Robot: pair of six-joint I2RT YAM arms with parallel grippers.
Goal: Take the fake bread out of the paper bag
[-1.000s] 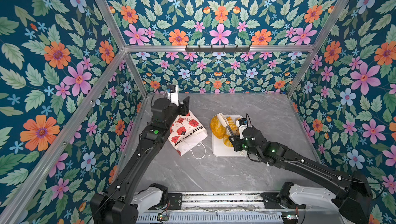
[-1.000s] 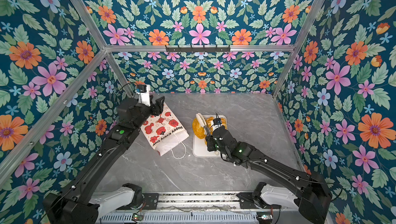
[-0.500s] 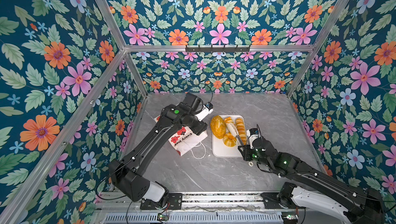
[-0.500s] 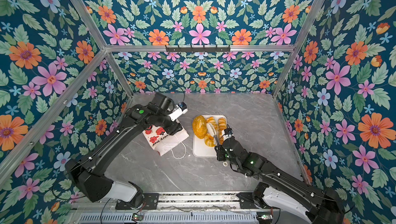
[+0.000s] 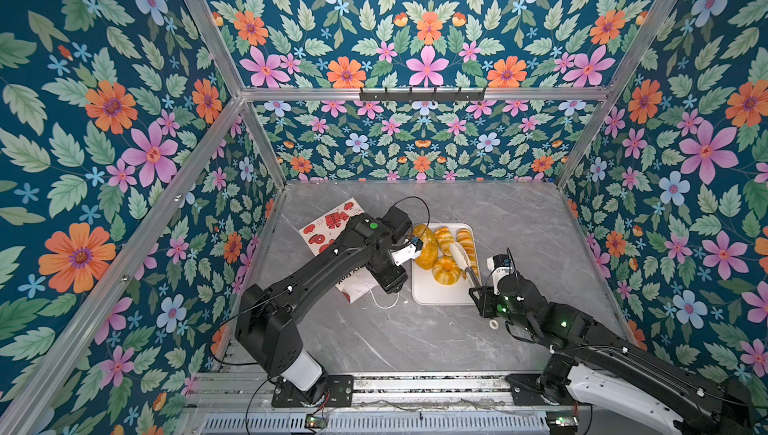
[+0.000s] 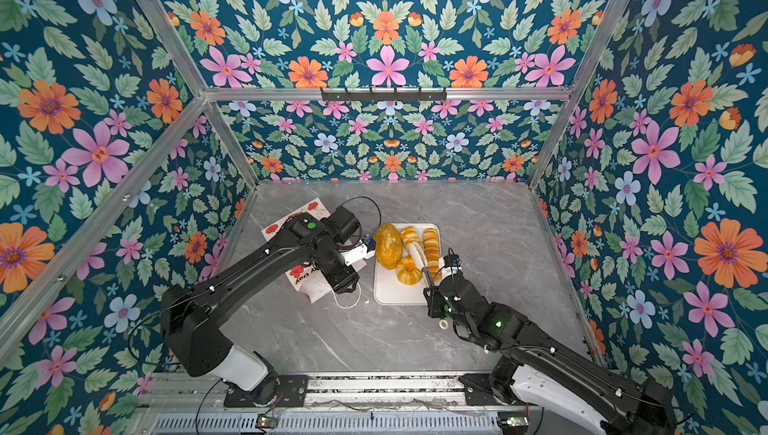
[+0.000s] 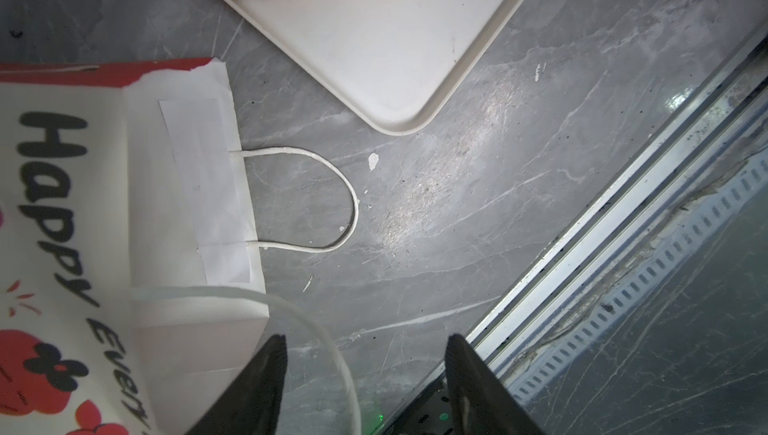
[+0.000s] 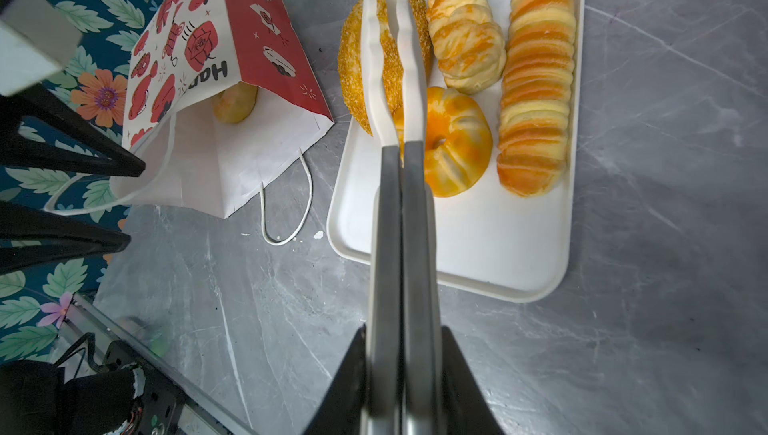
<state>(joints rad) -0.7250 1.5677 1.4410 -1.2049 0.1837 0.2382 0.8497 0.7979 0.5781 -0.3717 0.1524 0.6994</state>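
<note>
Paper bag (image 8: pixel 266 38) lying open, round fake bread (image 8: pixel 235 102) inside, left tool (image 7: pixel 365 343) spread, right tool (image 8: pixel 403 331) pinching metal tongs (image 8: pixel 392 225).

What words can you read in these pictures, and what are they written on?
"Happy Every": black letters on the paper bag's white face, left wrist view; the picture's edge cuts off the rest.
"Hap": the same print on the bag, right wrist view; the rest is hidden.
Black letters on the bag in both top views: too small to read.
No words on the tray, the fake bread or the tongs.
</note>
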